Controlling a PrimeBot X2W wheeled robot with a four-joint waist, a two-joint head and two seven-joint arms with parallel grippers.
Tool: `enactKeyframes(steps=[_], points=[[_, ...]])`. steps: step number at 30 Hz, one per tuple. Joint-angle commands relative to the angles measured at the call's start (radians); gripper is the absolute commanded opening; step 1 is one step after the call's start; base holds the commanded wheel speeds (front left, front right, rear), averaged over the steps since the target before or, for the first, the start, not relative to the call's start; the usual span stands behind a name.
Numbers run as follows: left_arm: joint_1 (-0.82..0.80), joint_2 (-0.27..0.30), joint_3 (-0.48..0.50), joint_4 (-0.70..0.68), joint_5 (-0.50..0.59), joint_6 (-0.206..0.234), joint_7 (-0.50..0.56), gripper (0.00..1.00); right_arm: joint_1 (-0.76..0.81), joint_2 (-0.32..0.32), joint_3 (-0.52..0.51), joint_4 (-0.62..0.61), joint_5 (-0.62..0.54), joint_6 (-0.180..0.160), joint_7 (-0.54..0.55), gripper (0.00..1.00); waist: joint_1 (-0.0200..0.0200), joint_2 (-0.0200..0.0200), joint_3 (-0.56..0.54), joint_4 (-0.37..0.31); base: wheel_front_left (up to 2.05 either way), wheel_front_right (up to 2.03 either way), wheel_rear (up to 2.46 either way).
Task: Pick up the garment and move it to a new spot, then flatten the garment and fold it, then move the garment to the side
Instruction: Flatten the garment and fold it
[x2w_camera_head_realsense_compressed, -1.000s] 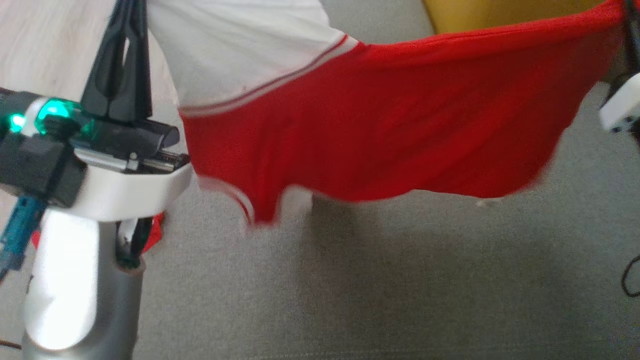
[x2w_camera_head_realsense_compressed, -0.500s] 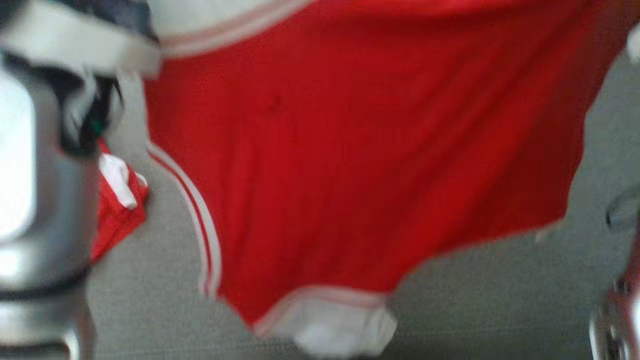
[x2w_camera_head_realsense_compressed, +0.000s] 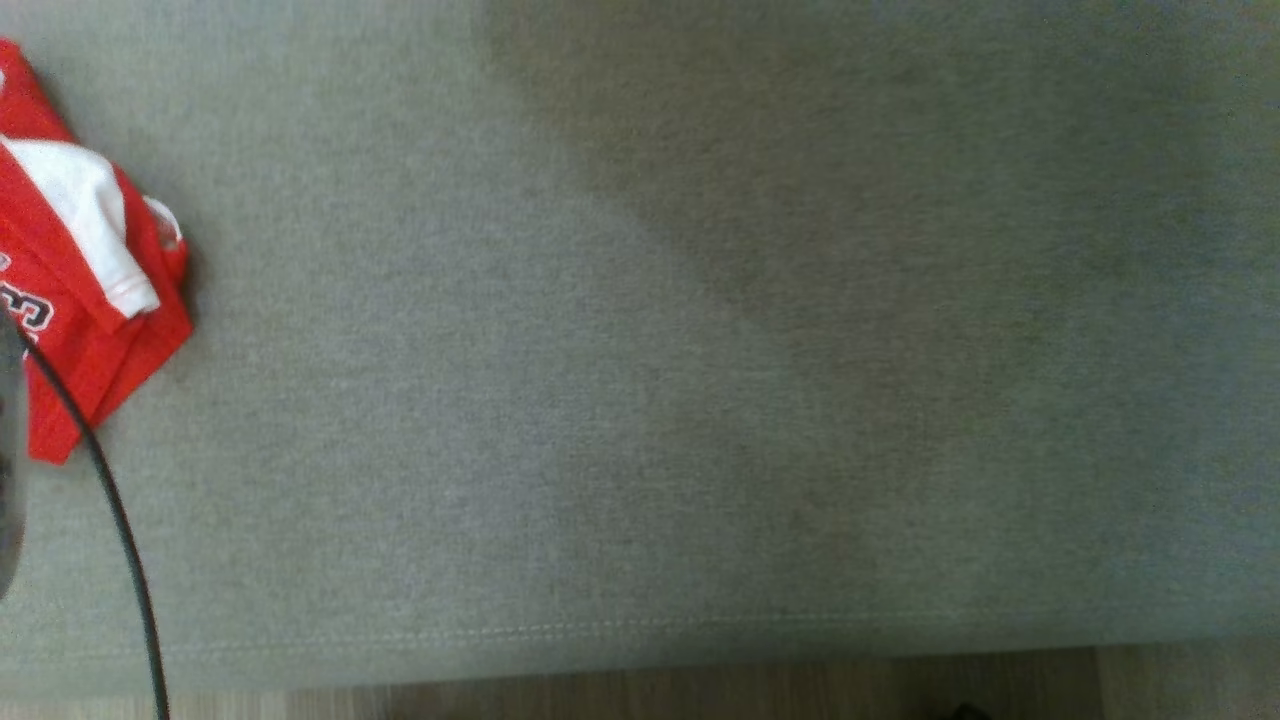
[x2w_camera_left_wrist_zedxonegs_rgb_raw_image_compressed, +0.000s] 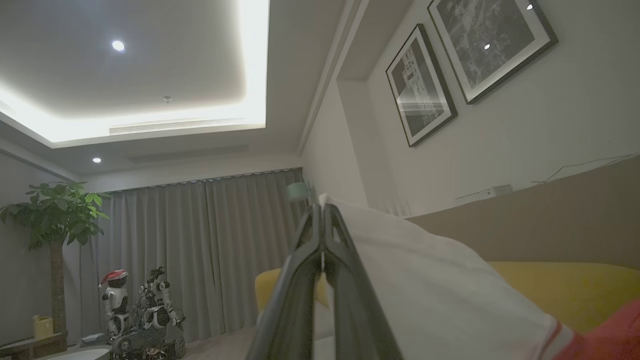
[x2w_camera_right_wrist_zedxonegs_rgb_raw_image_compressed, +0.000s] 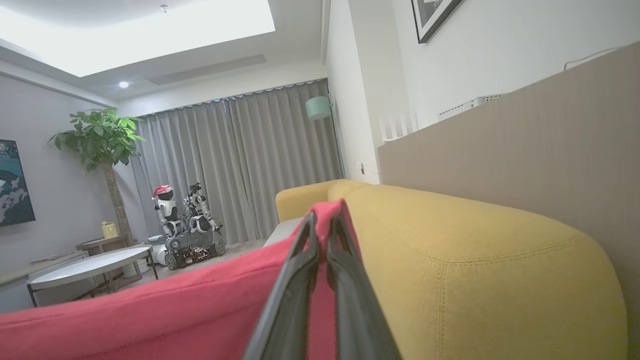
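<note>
The garment (x2w_camera_left_wrist_zedxonegs_rgb_raw_image_compressed: 425, 280) is a red and white jersey held up in the air by both grippers. In the left wrist view my left gripper (x2w_camera_left_wrist_zedxonegs_rgb_raw_image_compressed: 322, 212) is shut on its white sleeve part, with a red edge at the lower right. My right gripper (x2w_camera_right_wrist_zedxonegs_rgb_raw_image_compressed: 322, 216) pinches the red fabric (x2w_camera_right_wrist_zedxonegs_rgb_raw_image_compressed: 175, 310) in the right wrist view, and the cloth stretches away to the left. Both pairs of fingers point up toward the room and ceiling.
The head view looks down on a grey sofa seat (x2w_camera_head_realsense_compressed: 640, 350). A second, folded red and white garment (x2w_camera_head_realsense_compressed: 90, 290) lies at its left edge beside a black cable (x2w_camera_head_realsense_compressed: 110, 500). Wooden floor (x2w_camera_head_realsense_compressed: 700, 690) borders the front. A yellow sofa back (x2w_camera_right_wrist_zedxonegs_rgb_raw_image_compressed: 475, 260) stands right of my right gripper.
The head camera has moved: the stretched garment and both arms have slipped out of its picture, which now looks at the seat. Both grips are unchanged.
</note>
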Motion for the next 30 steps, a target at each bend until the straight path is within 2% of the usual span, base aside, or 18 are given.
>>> enactKeyframes(steps=[1, 7, 14, 22, 30], points=[[-0.034, 0.034, 0.004, -0.018, 0.014, 0.001, -0.003, 0.00, -0.043, 0.009, 0.001, -0.007, -0.002, 0.007, -0.034, 0.00, -0.0004, 0.0001, 0.045, 0.028, 0.00, 0.00, 0.00], [0.050, 0.021, -0.041, -0.076, 0.020, -0.008, -0.004, 0.00, 0.006, 0.004, 0.019, 0.165, 0.037, 0.007, -0.172, 0.00, -0.0004, 0.0001, 0.066, 0.049, 0.00, 0.00, 0.00], [0.367, 0.045, -0.113, -0.151, -0.043, -0.011, -0.004, 0.00, 0.250, 0.002, 0.083, 0.331, 0.139, 0.007, -0.235, 0.00, -0.0004, 0.0001, -0.004, 0.057, 0.00, 0.00, 0.00], [0.730, 0.141, -0.248, -0.205, -0.088, -0.011, -0.004, 0.00, 0.486, -0.023, 0.261, 0.426, 0.245, 0.007, -0.125, 0.00, -0.0004, 0.0001, -0.120, 0.048, 0.00, 0.00, 0.00], [0.955, 0.218, -0.329, -0.196, -0.154, -0.011, -0.004, 0.00, 0.645, -0.080, 0.423, 0.398, 0.377, 0.007, 0.041, 0.00, -0.0004, 0.0001, -0.231, 0.036, 0.00, 0.00, 0.00]])
